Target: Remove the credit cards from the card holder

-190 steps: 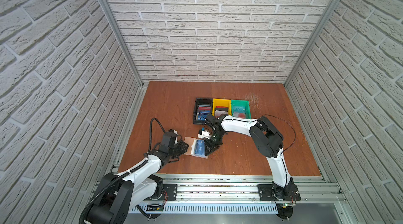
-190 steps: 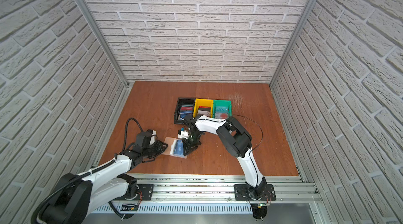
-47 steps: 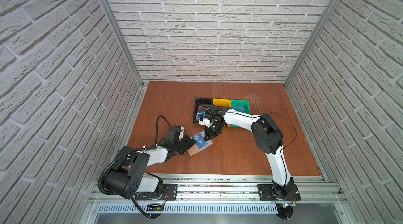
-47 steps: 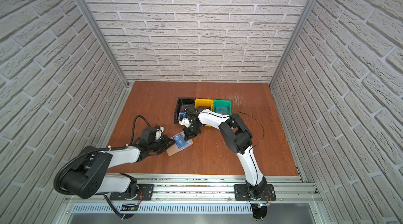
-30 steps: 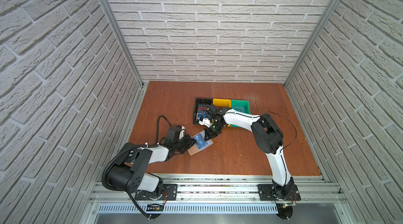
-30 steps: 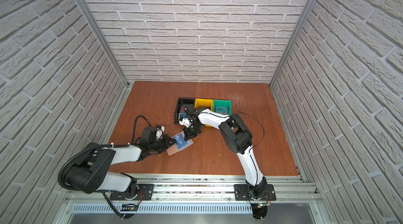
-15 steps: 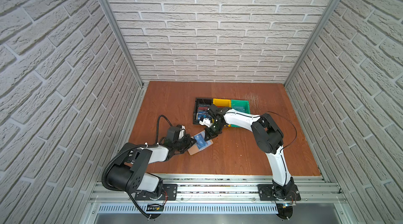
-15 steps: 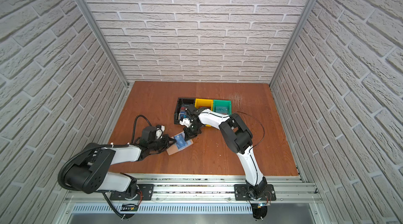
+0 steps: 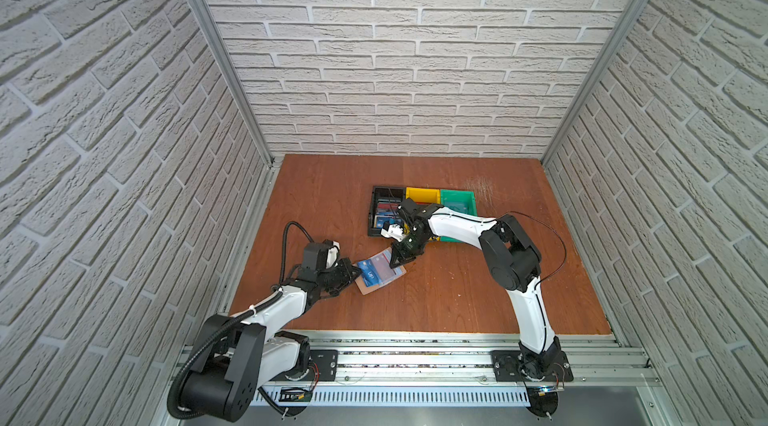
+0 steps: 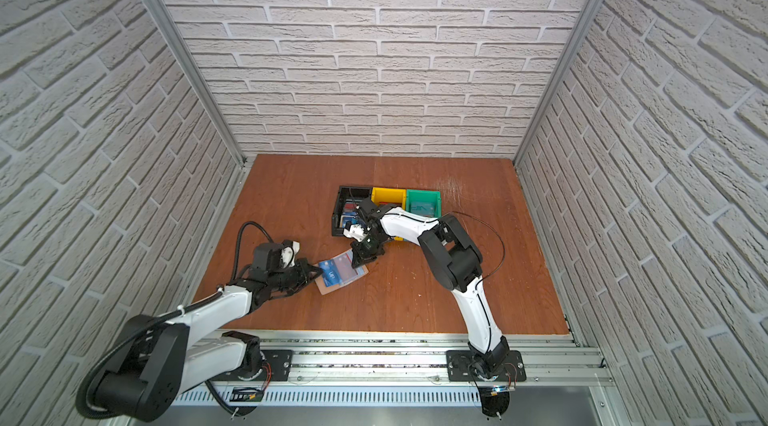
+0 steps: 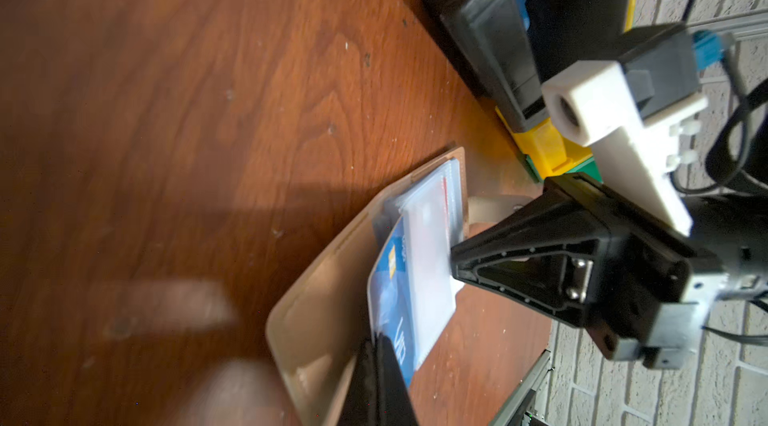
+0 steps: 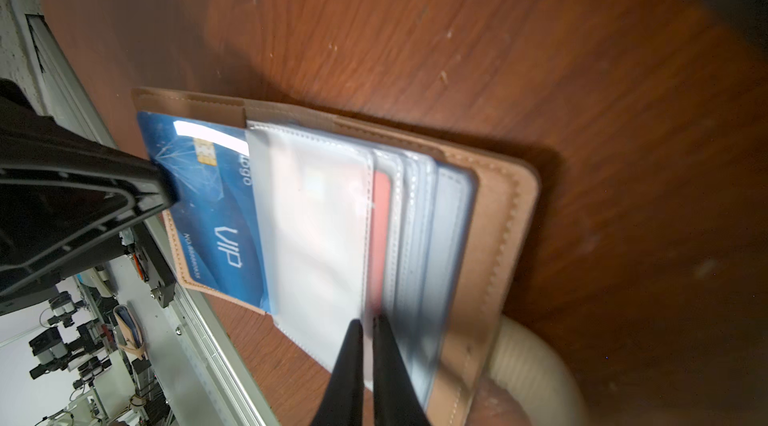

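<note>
The tan card holder (image 9: 374,287) (image 10: 325,289) lies open on the wooden table, its clear sleeves (image 12: 316,237) fanned out. A blue credit card marked "VIP" (image 12: 216,212) (image 11: 392,299) sticks about halfway out of a sleeve. My left gripper (image 11: 380,345) (image 9: 355,272) is shut on that card's outer edge. A red credit card (image 12: 380,237) sits inside a sleeve. My right gripper (image 12: 368,322) (image 9: 397,264) comes from the opposite side and is shut on the sleeves' edge, pinning the holder.
Black (image 9: 376,199), yellow (image 9: 422,193) and green (image 9: 457,197) bins stand in a row just behind the right gripper; the black one holds several cards. The metal rail (image 9: 415,345) runs along the table's front edge.
Over the last second the left jaws closed fully on the blue card; the left arm drew back, pulling the card partly out, while the right arm barely moved. Against six seconds ago the holder lies turned.
</note>
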Tool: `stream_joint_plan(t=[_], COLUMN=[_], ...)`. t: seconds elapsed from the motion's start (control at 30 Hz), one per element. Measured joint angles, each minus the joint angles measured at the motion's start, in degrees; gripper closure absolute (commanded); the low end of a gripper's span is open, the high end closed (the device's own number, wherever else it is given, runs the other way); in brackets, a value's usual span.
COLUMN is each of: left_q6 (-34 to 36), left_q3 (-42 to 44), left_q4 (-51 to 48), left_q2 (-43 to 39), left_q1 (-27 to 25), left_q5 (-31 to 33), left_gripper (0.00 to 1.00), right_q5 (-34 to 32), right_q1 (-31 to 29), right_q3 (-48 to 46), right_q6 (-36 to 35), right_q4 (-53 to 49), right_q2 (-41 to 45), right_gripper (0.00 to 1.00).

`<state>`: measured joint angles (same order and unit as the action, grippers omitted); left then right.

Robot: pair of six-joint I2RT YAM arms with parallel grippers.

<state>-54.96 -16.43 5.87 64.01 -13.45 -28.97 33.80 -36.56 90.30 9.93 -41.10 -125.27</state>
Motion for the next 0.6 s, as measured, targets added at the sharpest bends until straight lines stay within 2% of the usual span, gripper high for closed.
stream_joint_plan(t=[0.23, 0.6], left_q6=[0.3, 0.3], left_q3=[0.0, -1.8], left_q4=[-4.9, -5.0], left_q2=[-6.8, -4.9], left_q1=[1.0, 1.0], left_q5=[1.7, 0.9], left_gripper=[1.0, 1.0], right_q5=[2.7, 6.8], right_q1=[0.1, 0.0], right_q3=[-0.3, 0.6], right_q6=[0.4, 0.3], right_q4=[0.2, -0.8], right_q2=[0.0, 3.3], right_gripper=[0.87, 0.85])
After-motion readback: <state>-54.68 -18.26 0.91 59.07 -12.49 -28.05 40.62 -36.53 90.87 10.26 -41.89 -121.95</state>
